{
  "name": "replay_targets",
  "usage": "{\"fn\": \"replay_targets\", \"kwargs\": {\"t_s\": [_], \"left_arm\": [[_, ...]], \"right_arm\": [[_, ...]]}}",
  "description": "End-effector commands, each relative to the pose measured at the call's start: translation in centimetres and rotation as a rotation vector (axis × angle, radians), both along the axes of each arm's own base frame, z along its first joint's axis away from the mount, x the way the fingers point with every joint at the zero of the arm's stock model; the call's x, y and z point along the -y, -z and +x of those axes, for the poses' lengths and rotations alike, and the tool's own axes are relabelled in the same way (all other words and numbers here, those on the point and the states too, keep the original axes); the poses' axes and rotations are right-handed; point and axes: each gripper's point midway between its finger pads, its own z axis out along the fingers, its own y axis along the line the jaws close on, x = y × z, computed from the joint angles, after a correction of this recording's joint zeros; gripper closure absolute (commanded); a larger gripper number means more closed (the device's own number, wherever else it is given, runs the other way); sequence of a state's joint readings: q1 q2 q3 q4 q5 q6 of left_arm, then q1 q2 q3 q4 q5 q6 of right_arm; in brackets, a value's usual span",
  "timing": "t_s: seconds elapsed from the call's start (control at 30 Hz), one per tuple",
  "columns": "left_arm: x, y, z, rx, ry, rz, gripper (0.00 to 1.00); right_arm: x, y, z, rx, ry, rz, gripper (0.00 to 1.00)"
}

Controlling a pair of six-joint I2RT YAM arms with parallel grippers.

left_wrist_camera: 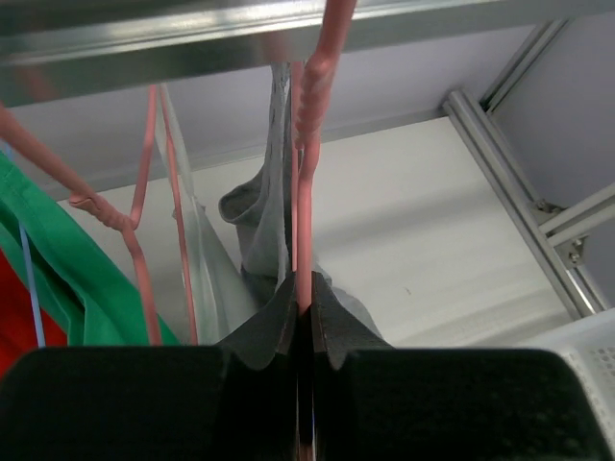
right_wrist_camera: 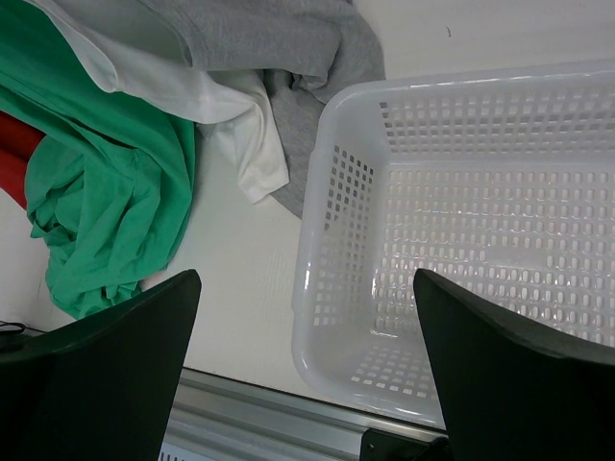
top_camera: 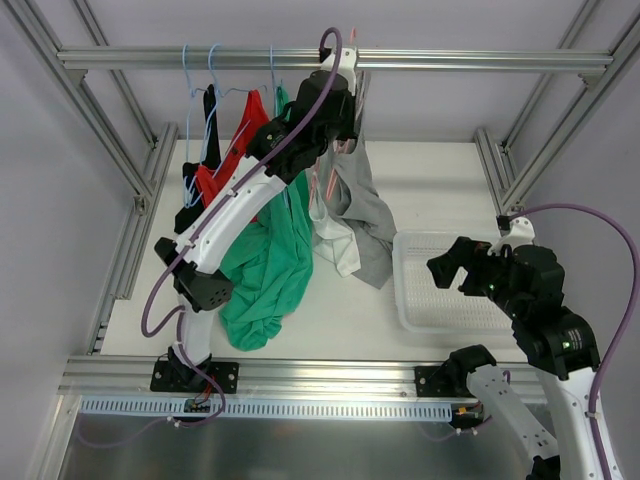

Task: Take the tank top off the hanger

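While five garments (top_camera: 268, 262) hang — left jaws clamp one hanger (left_wrist_camera: 306, 192).

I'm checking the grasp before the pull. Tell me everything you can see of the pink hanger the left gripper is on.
The pink hanger is thin wire, seemingly plastic-coated, with a twisted neck near the top, where it runs up across the metal rail. It hangs roughly upright. The left gripper is shut on its straight wire below the twist. The grey tank top hangs against it, a strap lying along the wire and fabric reaching the fingers.
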State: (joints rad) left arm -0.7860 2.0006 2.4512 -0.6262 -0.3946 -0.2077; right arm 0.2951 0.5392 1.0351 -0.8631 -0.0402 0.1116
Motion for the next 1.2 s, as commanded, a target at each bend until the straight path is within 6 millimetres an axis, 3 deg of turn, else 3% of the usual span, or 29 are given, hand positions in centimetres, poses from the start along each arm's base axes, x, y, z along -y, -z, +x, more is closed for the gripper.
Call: {"fn": "replay_targets", "kwargs": {"t_s": [0.0,0.17,0.23,0.27,0.3,0.33,0.37,0.4,0.47,0.5,0.57,0.6,0.63,0.67,0.7,0.73,0.77,0.8,0.83,0.87,0.9,0.97,1.0,1.17], "left_arm": [[-0.9,-8.0,-2.7,0.117,0.043,-0.189,1.0],[-1.0,-8.4,-4.5,0.096,0.087,-0.224,1.0],[-0.9,-7.2,-5.2,0.064,0.097,-0.207,1.0],[-1.5,-8.0,-6.2,0.069,0.107,-0.223,1.0],[-1.6,-6.4,-6.5,0.035,0.105,-0.201,1.0],[-1.5,-5.9,-7.3,0.021,0.113,-0.201,1.0],[-2.5,-6.9,-8.5,0.03,0.11,-0.222,1.0],[-2.5,-5.1,-8.9,-0.008,0.118,-0.204,1.0],[-3.4,-5.5,-10.6,-0.017,0.144,-0.224,1.0],[-3.5,-3.5,-11.1,-0.053,0.148,-0.197,1.0],[-4.2,-3.6,-13.0,-0.06,0.185,-0.209,1.0],[-3.9,-1.5,-13.9,-0.104,0.223,-0.183,1.0],[-4.3,-2.1,-15.9,-0.096,0.265,-0.197,1.0],[-4.8,-1.7,-16.4,-0.101,0.272,-0.193,1.0],[-4.6,0.3,-17.6,-0.137,0.303,-0.162,1.0],[-4.2,0.8,-19.1,-0.164,0.369,-0.17,1.0],[-5.1,0.2,-20.8,-0.16,0.405,-0.198,1.0],[-5.1,2.1,-22.1,-0.202,0.44,-0.185,1.0],[-5.5,1.8,-24.3,-0.22,0.515,-0.217,1.0],[-5.6,2.3,-25.3,-0.239,0.541,-0.221,1.0],[-5.6,4.2,-26.4,-0.287,0.558,-0.212,1.0],[-6.5,4.4,-28.0,-0.296,0.592,-0.237,1.0],[-6.6,5.4,-28.5,-0.326,0.592,-0.237,1.0],[-7.4,5.6,-30.5,-0.352,0.634,-0.278,1.0]], "right_arm": [[-0.4,-0.4,0.6,0.023,-0.02,0.002,0.01],[-0.5,-0.2,0.7,0.02,-0.031,-0.003,0.01],[-0.8,-0.4,0.5,0.031,-0.05,0.0,0.0],[-0.9,-0.5,0.5,0.045,-0.069,-0.008,0.01],[-1.5,-1.0,0.4,0.071,-0.106,0.005,0.01],[-1.8,-1.1,0.3,0.088,-0.127,0.009,0.01],[-2.0,-1.4,0.3,0.107,-0.148,0.006,0.0],[-2.6,-1.8,0.2,0.127,-0.187,0.022,0.0],[-3.3,-2.3,0.1,0.148,-0.231,0.032,0.01],[-4.2,-2.8,-0.1,0.164,-0.279,0.056,0.0],[-5.2,-3.3,0.0,0.173,-0.332,0.079,0.01],[-6.2,-4.3,-0.1,0.219,-0.409,0.082,0.01],[-6.8,-4.4,0.3,0.221,-0.442,0.088,0.0],[-7.2,-4.7,0.6,0.233,-0.464,0.093,0.0],[-7.6,-5.8,1.0,0.269,-0.482,0.102,0.01],[-7.8,-6.1,1.5,0.272,-0.489,0.099,0.01],[-8.3,-5.8,2.5,0.246,-0.499,0.095,0.0],[-8.7,-6.9,2.9,0.267,-0.515,0.098,0.03],[-9.3,-7.2,3.2,0.266,-0.544,0.097,0.04],[-9.9,-7.4,3.5,0.268,-0.569,0.097,0.06],[-10.7,-7.4,4.5,0.263,-0.585,0.091,0.09],[-11.9,-8.3,5.0,0.304,-0.617,0.063,0.1],[-12.4,-7.9,6.2,0.293,-0.605,0.038,0.11],[-15.7,-8.4,7.7,0.312,-0.652,0.043,0.22]]}}
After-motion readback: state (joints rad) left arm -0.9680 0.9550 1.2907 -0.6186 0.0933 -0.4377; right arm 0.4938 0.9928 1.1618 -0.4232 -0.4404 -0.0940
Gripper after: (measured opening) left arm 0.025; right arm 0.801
